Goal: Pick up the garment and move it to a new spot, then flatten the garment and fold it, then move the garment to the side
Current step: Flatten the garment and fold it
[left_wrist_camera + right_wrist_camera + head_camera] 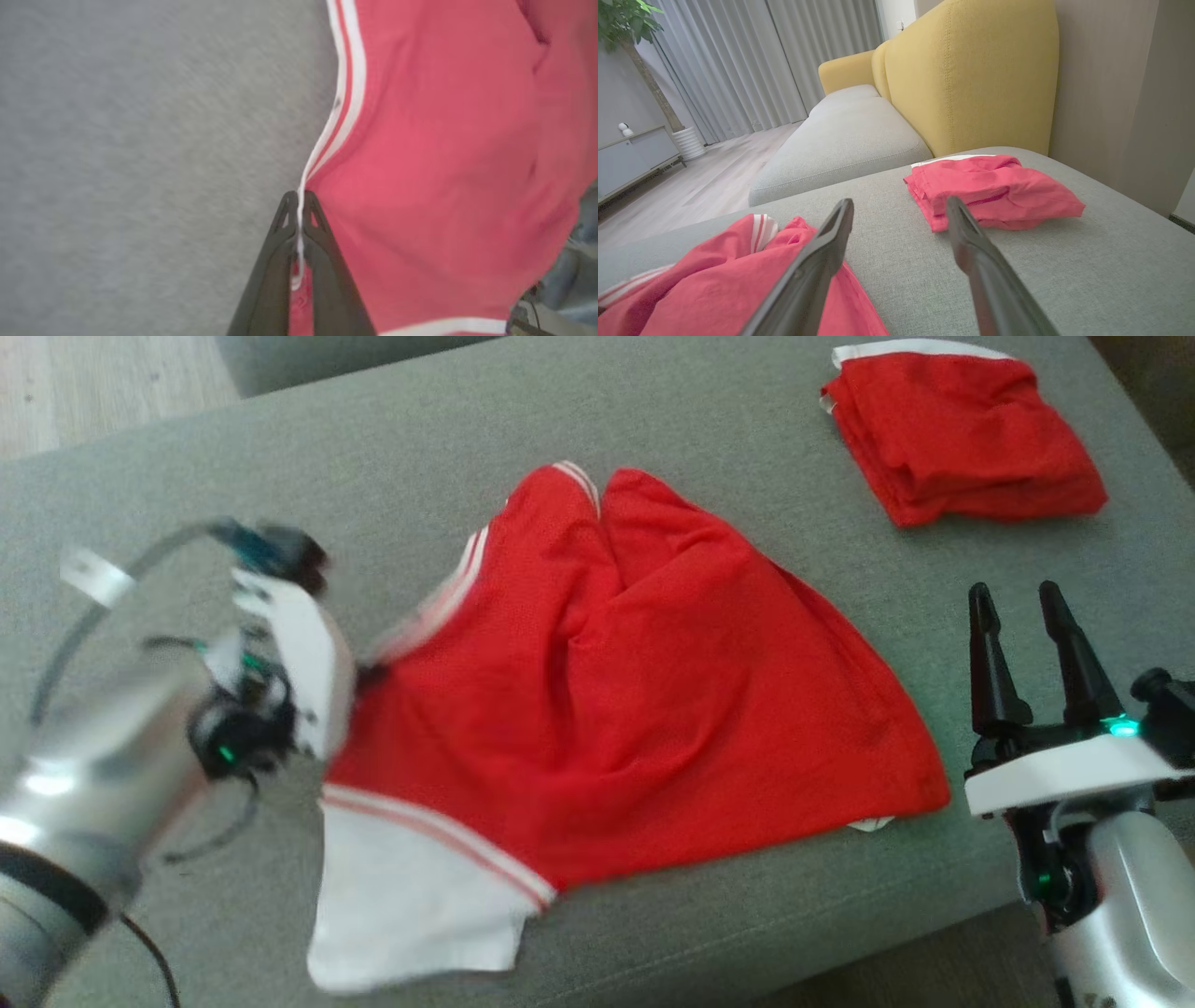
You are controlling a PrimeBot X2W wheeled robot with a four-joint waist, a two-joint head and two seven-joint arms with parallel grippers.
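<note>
1. Garment: a red T-shirt with white side stripes and a white panel; we see it spread out but rumpled on the grey upholstered seat, close to the seat's near edge; the white panel lies at its near-left corner.
2. We find the left end effector at the garment's left edge; its two dark fingers are pressed together on the white-striped edge, with a thin strip of cloth pinched between them; in the head view this arm is blurred.
3. We see the right end effector just beside the garment's right side, above the seat's near-right part; its fingers point up that view and stand wide apart, with nothing held between them.
4. A folded red bundle lies at the far right of the seat, well apart from the garment; white trim shows along its far edge.
5. In the right wrist view we see a yellow sofa back behind the seat; grey curtains and a potted plant stand beyond.
</note>
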